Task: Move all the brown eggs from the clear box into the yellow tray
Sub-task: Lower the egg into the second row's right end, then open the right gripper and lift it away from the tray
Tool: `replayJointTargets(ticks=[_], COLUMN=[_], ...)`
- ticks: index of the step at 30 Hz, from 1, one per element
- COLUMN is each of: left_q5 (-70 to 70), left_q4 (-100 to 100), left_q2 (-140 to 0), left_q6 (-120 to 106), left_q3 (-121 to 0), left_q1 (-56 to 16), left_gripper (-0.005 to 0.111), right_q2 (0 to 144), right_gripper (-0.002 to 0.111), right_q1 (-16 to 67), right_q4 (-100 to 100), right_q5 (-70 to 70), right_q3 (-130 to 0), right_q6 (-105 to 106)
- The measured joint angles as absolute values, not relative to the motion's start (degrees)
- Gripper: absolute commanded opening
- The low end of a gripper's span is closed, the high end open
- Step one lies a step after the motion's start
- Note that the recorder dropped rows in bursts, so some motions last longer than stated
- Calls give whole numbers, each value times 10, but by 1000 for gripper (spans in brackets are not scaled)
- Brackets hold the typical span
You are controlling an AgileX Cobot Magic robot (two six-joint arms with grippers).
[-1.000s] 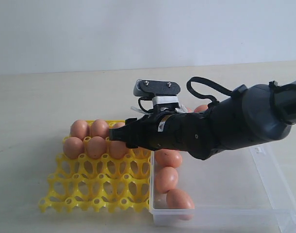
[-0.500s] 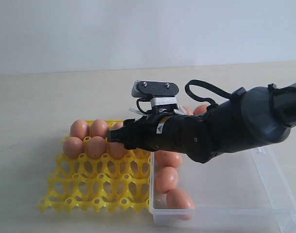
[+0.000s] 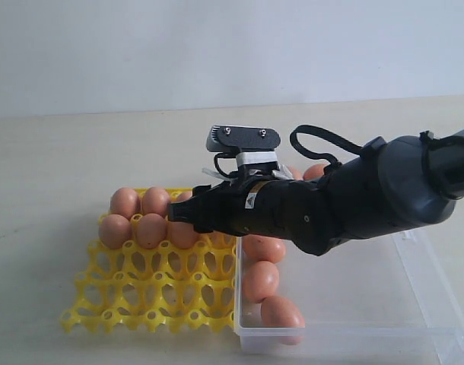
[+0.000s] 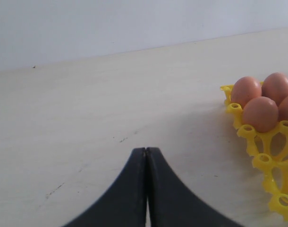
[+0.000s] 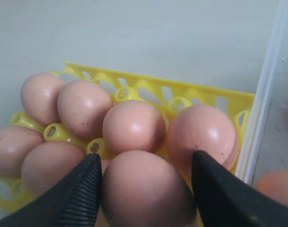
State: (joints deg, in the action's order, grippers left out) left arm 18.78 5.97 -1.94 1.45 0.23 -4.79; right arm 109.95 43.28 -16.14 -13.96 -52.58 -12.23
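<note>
One brown egg (image 5: 146,191) stands upright in a cup of the yellow tray (image 3: 148,298), long axis vertical, third in the second row from the far edge. The right end effector (image 5: 146,163) straddles it, spread wide with a finger on each side. Seven more brown eggs (image 5: 133,126) stand upright in the same tray: four fill the far row and three stand beside the straddled one, making eight in all.

In the one clear box (image 3: 354,334), touching the tray's right edge, five eggs show. Three lie on their sides along the tray-side wall, and two peek out behind the arm, which hides the rest.

A small white label (image 3: 252,199) on the arm is too small to read.

The left end effector (image 4: 145,152) is pressed together above the bare desk (image 4: 87,104), near the tray's corner.
</note>
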Motion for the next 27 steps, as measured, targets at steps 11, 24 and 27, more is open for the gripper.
replayJointTargets(ticks=[11, 24, 27], left_q5=[188, 188, 188], left_q4=[60, 60, 60], left_q2=[-19, -19, -19], left_q6=[15, 15, 15], left_q3=[2, 2, 2], left_q1=[-48, -48, -48], left_gripper=[0, 0, 0], right_q2=[1100, 1049, 1027], right_gripper=[60, 59, 59], right_q1=[433, 433, 433], right_q4=[-159, -156, -153], right_q5=[-144, -142, -130], right_q3=[-526, -525, -525], right_q6=[-122, -122, -114])
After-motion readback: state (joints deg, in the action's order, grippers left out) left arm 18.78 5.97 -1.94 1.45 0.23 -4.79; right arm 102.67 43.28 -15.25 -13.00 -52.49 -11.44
